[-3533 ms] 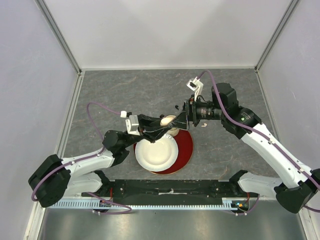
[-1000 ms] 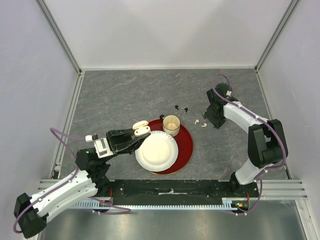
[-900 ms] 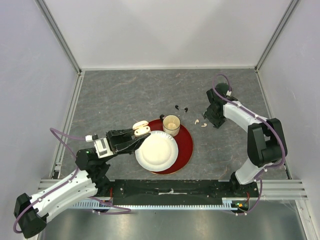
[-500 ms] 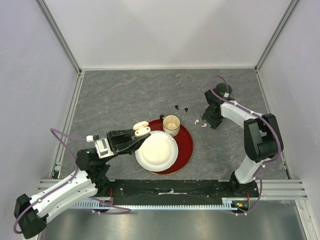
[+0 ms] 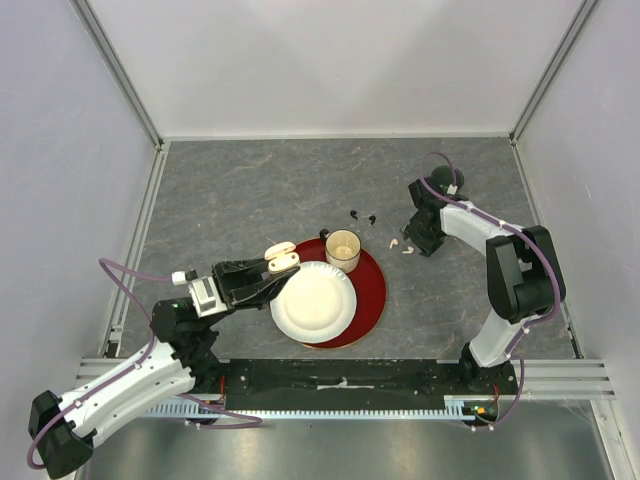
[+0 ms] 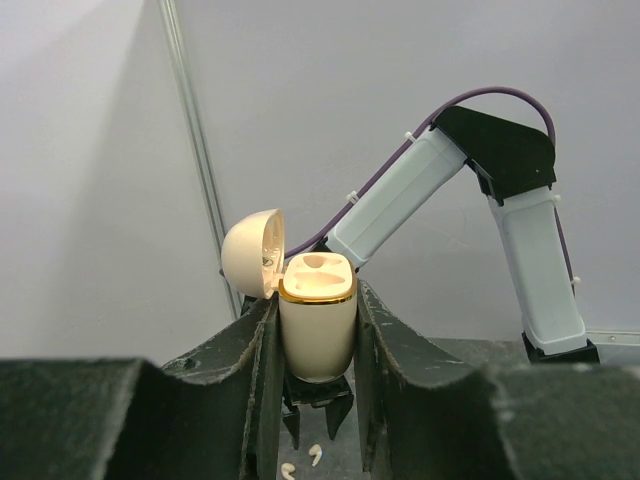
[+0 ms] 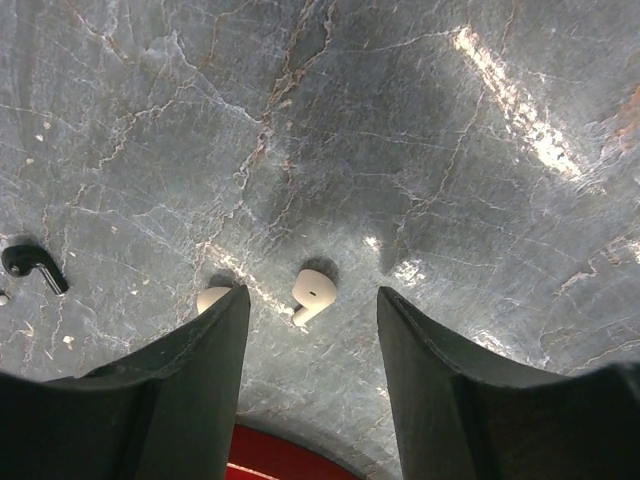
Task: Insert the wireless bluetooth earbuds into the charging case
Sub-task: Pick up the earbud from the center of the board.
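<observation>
My left gripper (image 5: 275, 270) is shut on the cream charging case (image 6: 317, 325), held upright with its lid open (image 5: 281, 255) above the plate's left edge. Both sockets look empty. The white earbuds lie on the grey table right of the cup: one (image 7: 312, 292) sits between my right gripper's open fingers, the other (image 7: 212, 298) is half hidden by the left finger. They also show in the top view (image 5: 401, 246). My right gripper (image 5: 416, 240) hangs open just above them. The black earbuds (image 5: 362, 215) lie behind the cup; one shows in the right wrist view (image 7: 32, 265).
A mug (image 5: 342, 249) stands on a red plate (image 5: 374, 290), with a white paper plate (image 5: 314, 300) on top of it at the front. White walls enclose the table on three sides.
Since 3.5 s ago both arms have drawn apart: the left with the case moved down-left, the right swung to the white earbuds. In the last second the right gripper shifted slightly left.
</observation>
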You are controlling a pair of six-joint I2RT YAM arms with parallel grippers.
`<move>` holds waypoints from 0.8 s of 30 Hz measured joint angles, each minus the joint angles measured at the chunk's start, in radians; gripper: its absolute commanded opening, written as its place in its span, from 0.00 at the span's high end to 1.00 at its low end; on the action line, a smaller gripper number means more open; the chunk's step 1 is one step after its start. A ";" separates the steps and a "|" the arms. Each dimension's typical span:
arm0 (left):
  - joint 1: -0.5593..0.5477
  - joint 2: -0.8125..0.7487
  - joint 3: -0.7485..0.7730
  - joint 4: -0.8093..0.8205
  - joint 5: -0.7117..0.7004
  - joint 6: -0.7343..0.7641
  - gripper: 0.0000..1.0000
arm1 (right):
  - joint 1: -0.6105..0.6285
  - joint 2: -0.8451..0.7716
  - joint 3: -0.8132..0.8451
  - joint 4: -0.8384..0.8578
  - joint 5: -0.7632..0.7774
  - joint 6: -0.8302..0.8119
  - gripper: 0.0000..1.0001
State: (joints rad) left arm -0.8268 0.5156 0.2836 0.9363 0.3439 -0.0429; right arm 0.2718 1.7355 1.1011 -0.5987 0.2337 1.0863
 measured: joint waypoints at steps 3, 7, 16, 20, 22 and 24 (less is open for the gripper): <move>0.000 0.000 -0.001 -0.003 -0.003 0.000 0.98 | 0.000 0.007 0.000 0.000 -0.001 0.001 0.41; 0.000 -0.001 -0.001 -0.008 -0.003 0.000 0.98 | 0.000 0.016 0.000 0.000 -0.001 0.003 0.44; 0.000 -0.001 -0.001 -0.009 -0.003 0.000 0.98 | 0.000 0.021 0.000 0.009 -0.006 0.010 0.50; 0.000 -0.001 -0.002 -0.013 -0.003 0.000 0.98 | 0.000 0.031 -0.002 0.011 -0.011 0.009 0.51; 0.000 -0.001 -0.002 -0.015 -0.003 0.000 0.98 | 0.000 0.031 -0.002 0.012 -0.011 0.009 0.53; 0.000 -0.001 -0.002 -0.015 -0.003 0.000 0.98 | 0.001 0.031 -0.004 0.012 -0.010 0.008 0.54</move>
State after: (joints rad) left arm -0.8268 0.5148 0.2821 0.9215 0.3405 -0.0425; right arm 0.2726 1.7664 1.0973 -0.5865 0.2237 1.0943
